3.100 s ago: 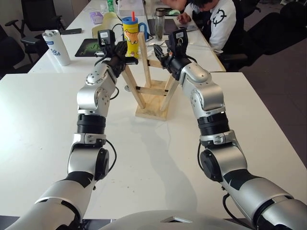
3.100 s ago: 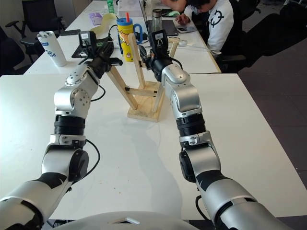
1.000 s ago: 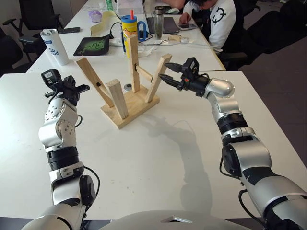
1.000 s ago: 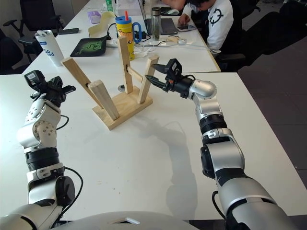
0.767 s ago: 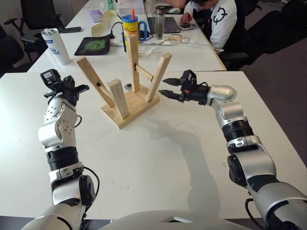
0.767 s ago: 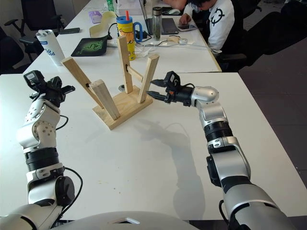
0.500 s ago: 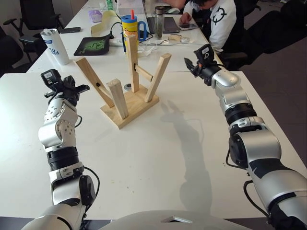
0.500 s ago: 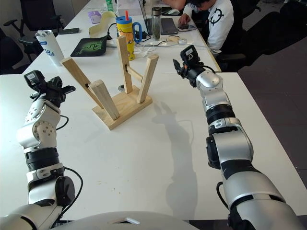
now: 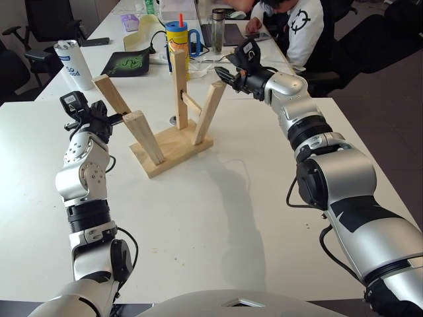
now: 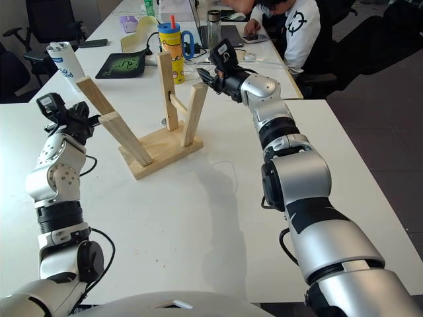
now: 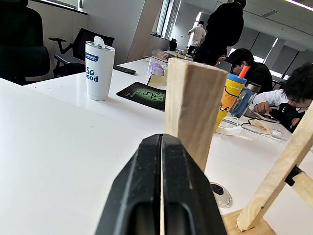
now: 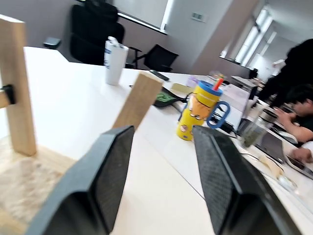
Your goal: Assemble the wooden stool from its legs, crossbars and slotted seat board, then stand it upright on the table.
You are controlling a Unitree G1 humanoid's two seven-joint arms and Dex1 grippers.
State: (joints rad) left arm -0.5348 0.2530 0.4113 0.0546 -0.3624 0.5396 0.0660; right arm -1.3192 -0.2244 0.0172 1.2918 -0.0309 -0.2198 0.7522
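Observation:
The wooden stool lies upside down on the white table, its seat board [image 9: 178, 146] flat and its legs pointing up. A crossbar [image 9: 193, 102] joins the middle leg [image 9: 180, 86] and the right leg [image 9: 210, 112]. My left gripper [image 9: 114, 119] is shut with nothing in it, its tips close to the leaning left leg [image 9: 109, 98]; the wrist view shows that leg [image 11: 188, 110] just beyond the closed fingers [image 11: 146, 196]. My right gripper [image 9: 223, 74] is open beside the top of the right leg; the middle leg's end [image 12: 139, 100] shows between the fingers [image 12: 110, 176] without touching them.
On the far table stand a white tumbler [image 9: 69, 63], a yellow mug [image 9: 180, 36], a green mouse mat [image 9: 129, 63] and a bottle [image 9: 219, 23], with a person seated behind. A cable grommet [image 9: 173, 120] sits behind the stool. The near table [image 9: 218, 224] is otherwise bare.
My right gripper has swung from the table's right side over to the top of the right leg. The stool has turned a little to the left. The left arm moved out to the left and down earlier, and has barely moved since.

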